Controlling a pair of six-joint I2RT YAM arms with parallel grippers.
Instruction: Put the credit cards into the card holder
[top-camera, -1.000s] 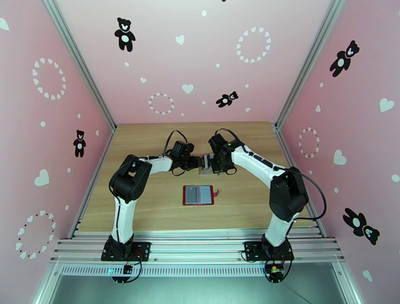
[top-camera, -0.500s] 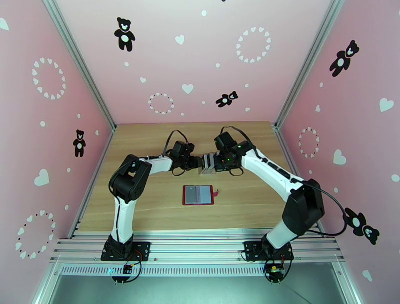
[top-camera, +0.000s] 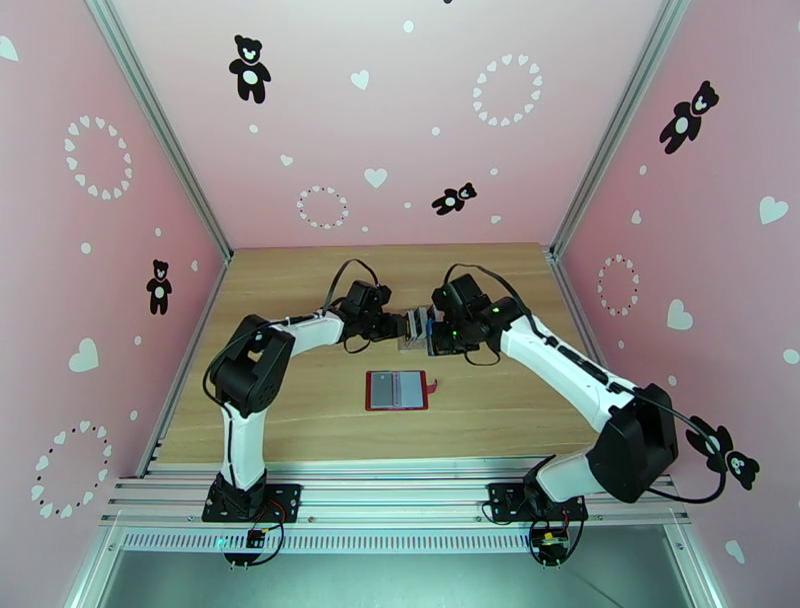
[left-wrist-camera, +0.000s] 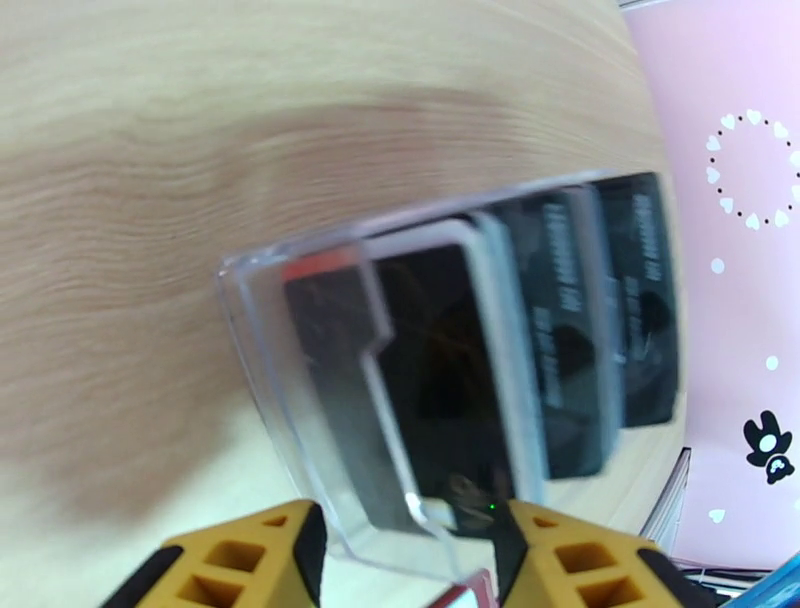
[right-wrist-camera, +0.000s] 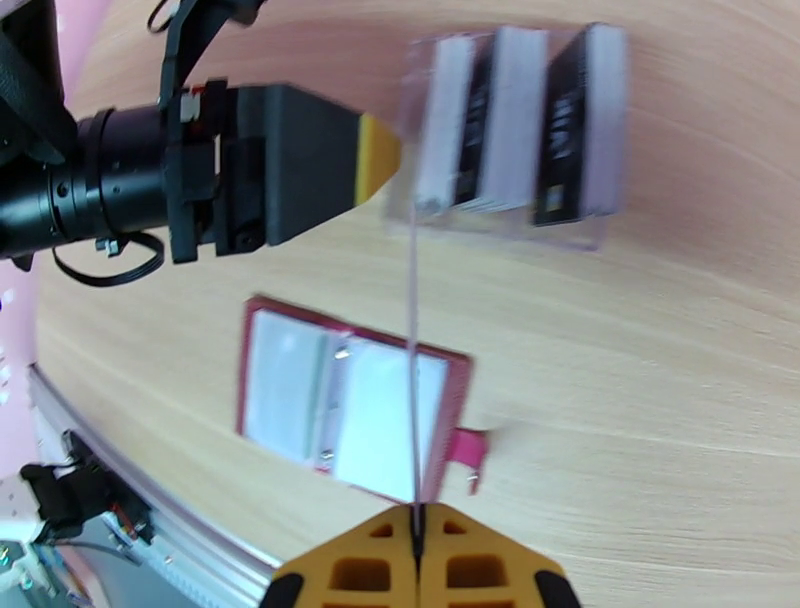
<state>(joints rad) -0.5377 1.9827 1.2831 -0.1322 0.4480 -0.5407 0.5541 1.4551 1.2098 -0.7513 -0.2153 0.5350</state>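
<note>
Your left gripper (left-wrist-camera: 410, 550) clamps its jaws on the end of the clear rack (left-wrist-camera: 300, 330) | your right gripper (right-wrist-camera: 418, 545) has its jaws closed on one thin card (right-wrist-camera: 413, 380), edge-on | card holder (right-wrist-camera: 290, 385) lies open just beyond those jaws | other credit cards (right-wrist-camera: 565, 120) stand in the rack

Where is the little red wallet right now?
In the top view, the red card holder lies open and flat near the middle of the wooden table, just on the near side of the clear rack.

Top view high, facing down, 2 wrist views close, all sharing clear rack (right-wrist-camera: 500, 222)
</note>
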